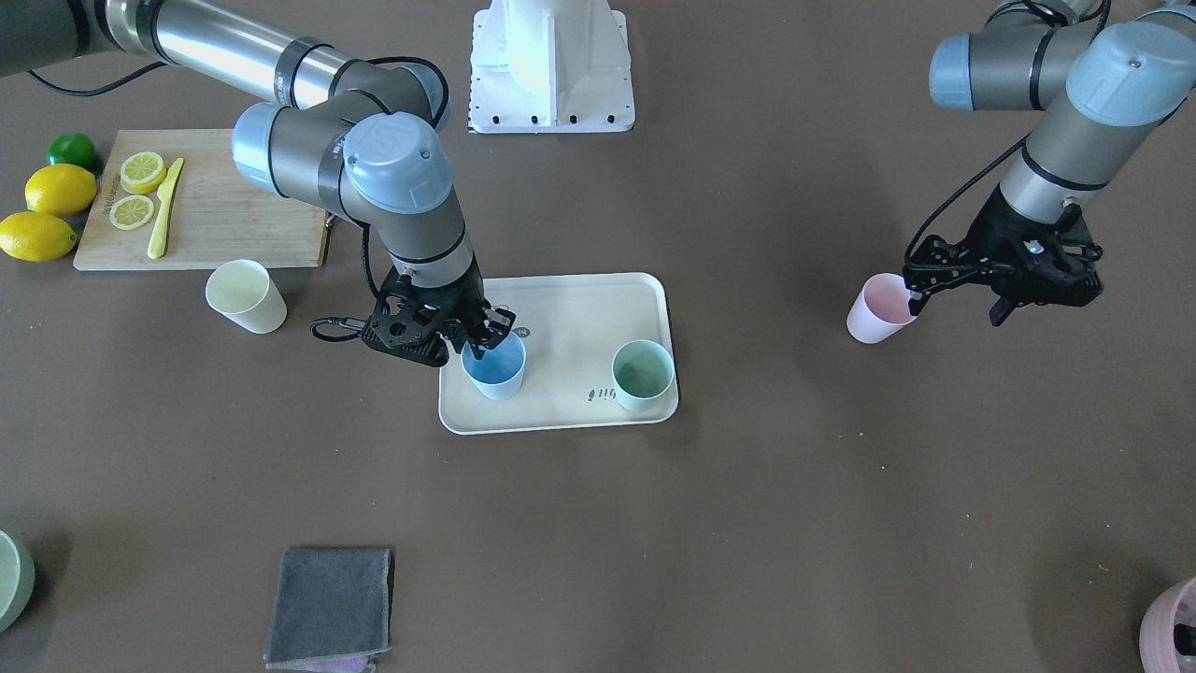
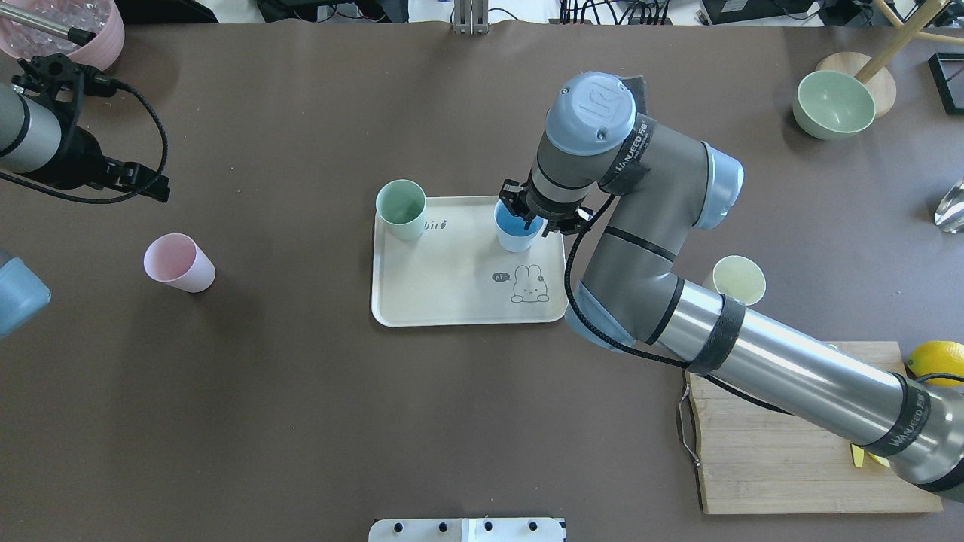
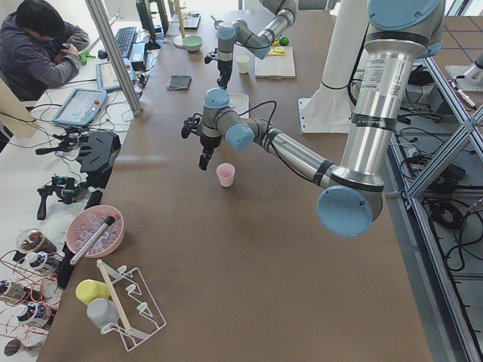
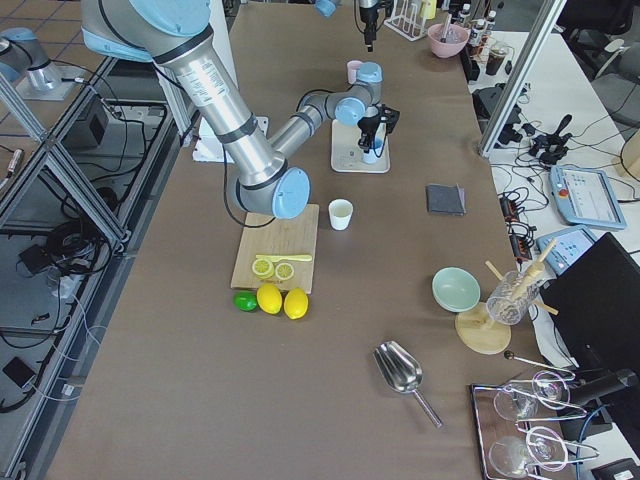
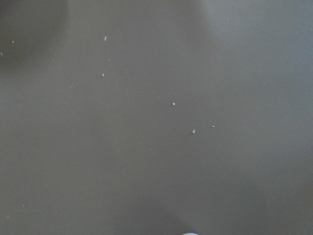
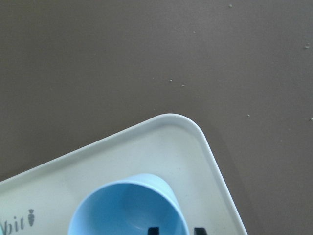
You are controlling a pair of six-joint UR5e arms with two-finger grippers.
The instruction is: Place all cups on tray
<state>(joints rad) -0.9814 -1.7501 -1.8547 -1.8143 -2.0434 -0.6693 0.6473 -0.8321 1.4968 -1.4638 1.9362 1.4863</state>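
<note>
Presently the right claw [image 1: 486, 344] is spread only slightly, one finger inside the blue cup [image 1: 497, 372] and one outside its wall. That cup stands upright near a corner of the tray [image 1: 572, 313], which also carries the mint cup [image 1: 643, 376]. The left claw [image 1: 957, 308] is spread wide and empty, raised just beside the pink cup [image 1: 876, 313] on the surface [image 1: 747, 514]. The yellow cup [image 1: 245, 295] stands off the tray, by the board [image 1: 215, 220].
</note>
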